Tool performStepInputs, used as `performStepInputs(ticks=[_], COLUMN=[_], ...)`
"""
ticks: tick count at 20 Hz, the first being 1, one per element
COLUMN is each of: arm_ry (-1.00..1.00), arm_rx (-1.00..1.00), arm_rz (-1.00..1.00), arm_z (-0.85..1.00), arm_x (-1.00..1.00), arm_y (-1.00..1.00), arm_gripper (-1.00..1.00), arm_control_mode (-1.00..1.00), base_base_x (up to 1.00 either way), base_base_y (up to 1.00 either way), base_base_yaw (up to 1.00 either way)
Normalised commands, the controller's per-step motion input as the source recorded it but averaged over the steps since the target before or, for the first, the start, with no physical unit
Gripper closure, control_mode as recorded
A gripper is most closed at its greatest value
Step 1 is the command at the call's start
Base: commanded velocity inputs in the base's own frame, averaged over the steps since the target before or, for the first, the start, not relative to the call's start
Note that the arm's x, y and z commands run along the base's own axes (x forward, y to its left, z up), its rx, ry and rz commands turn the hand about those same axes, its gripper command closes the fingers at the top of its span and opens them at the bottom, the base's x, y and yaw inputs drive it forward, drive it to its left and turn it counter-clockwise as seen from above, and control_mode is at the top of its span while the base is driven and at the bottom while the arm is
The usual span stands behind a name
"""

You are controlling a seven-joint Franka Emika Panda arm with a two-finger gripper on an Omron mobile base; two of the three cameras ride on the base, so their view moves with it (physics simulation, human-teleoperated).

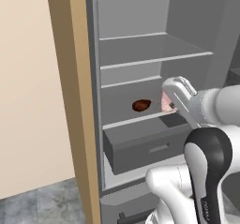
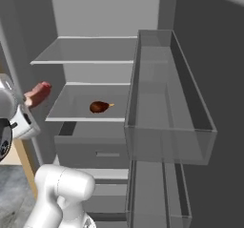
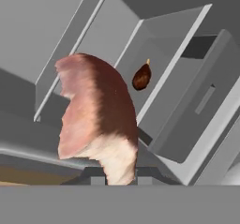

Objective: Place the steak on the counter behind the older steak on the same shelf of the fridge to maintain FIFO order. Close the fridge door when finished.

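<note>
While gripper (image 1: pixel 171 107) clamps pink steak (image 1: pixel 165 101), arm hangs at open fridge (image 1: pixel 154 21) mouth, just off right front of middle shelf (image 2: pixel 76 105). Older steak (image 1: pixel 141 105), dark brown, lies mid-shelf, well apart from held one. Best path, likely: carry high over or beside older steak, lower near back wall, release flat. Door (image 2: pixel 209 55) stands open at right; close last.

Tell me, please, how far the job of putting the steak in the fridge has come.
Done: the fridge door stands open and the steak is picked up, clamped in the shut fingers. In hand: it hangs before the fridge, level with the shelf holding the older steak. Left: set it behind that one, then close the door.
</note>
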Motion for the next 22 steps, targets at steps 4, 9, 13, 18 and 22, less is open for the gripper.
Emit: performStepInputs(ticks=[4, 9, 13, 18, 22], arm_ry=[-0.10, 0.00, 0.00, 0.00, -0.06], arm_rx=[0.14, 0.06, 0.00, 0.00, 0.02], arm_rz=[0.02, 0.05, 0.01, 0.02, 0.03], arm_z=[-0.20, -0.31, -0.42, -0.60, -0.34], arm_x=[0.27, 0.31, 0.49, 0.45, 0.32], arm_y=[-0.13, -0.14, 0.00, 0.02, 0.00], arm_gripper=[1.00, 1.00, 1.00, 1.00, 1.00], arm_control_mode=[-1.00, -1.00, -1.00, -1.00, -1.00], base_base_x=[0.00, 0.00, 0.00, 0.00, 0.00], base_base_y=[0.00, 0.00, 0.00, 0.00, 0.00], base_base_yaw=[0.00, 0.00, 0.00, 0.00, 0.00])
